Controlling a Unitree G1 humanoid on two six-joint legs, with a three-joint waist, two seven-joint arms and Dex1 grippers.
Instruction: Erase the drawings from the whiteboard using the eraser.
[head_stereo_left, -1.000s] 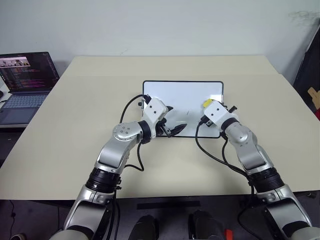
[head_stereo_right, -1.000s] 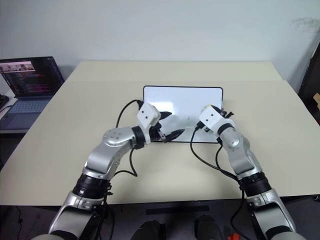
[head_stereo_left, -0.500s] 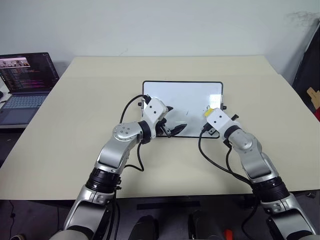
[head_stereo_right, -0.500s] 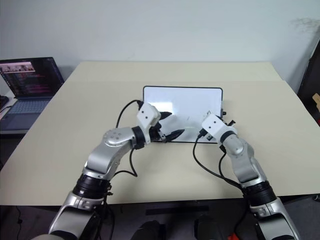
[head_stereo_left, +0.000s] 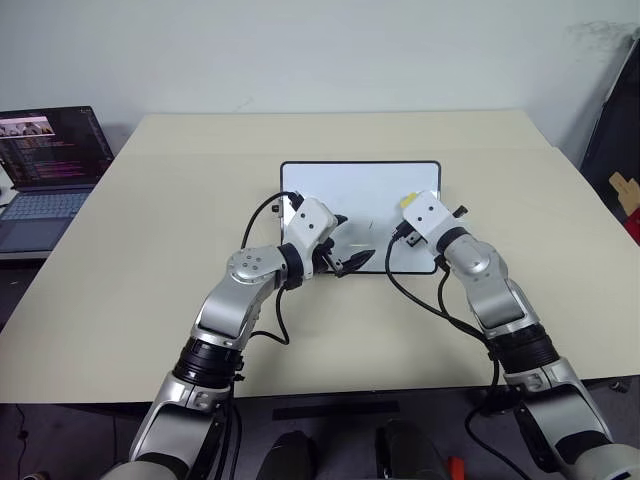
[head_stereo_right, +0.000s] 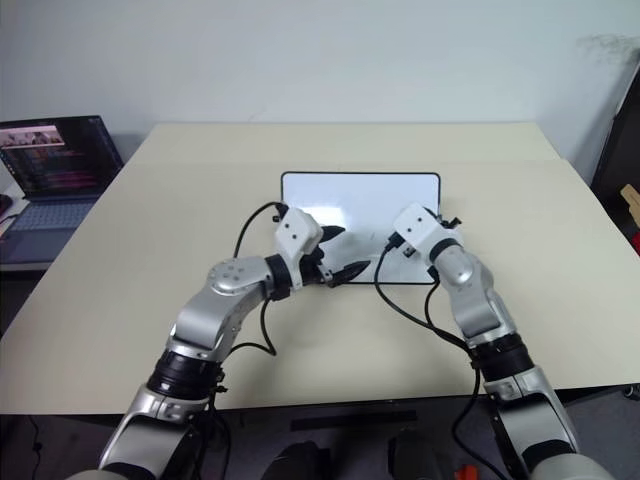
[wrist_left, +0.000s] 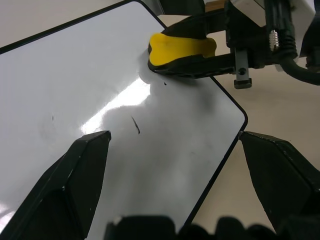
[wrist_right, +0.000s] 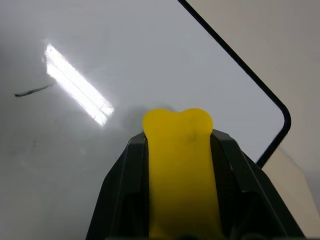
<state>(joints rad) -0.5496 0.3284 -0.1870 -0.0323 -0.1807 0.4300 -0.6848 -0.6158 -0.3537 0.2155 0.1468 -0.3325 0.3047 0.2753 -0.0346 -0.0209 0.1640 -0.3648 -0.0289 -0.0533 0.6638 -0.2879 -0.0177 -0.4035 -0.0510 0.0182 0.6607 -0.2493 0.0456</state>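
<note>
- Since half a second ago the right gripper (wrist_left: 187, 55) has gone back up the whiteboard (head_stereo_left: 350, 185) toward 12 o'clock.
- Its fingers are clamped on the eraser (wrist_right: 181, 165) — yellow tip against the glossy surface, near the board's 3 o'clock edge.
- Left gripper (head_stereo_left: 345, 255) hovers over the board's 6 o'clock edge, fingers spread wide, empty.
- Little of the drawings (wrist_left: 135, 125) shows — one short dark stroke between the two grippers.

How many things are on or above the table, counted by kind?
Whiteboard: 1
Eraser: 1
Grippers: 2, left gripper, right gripper
Total: 4
</note>
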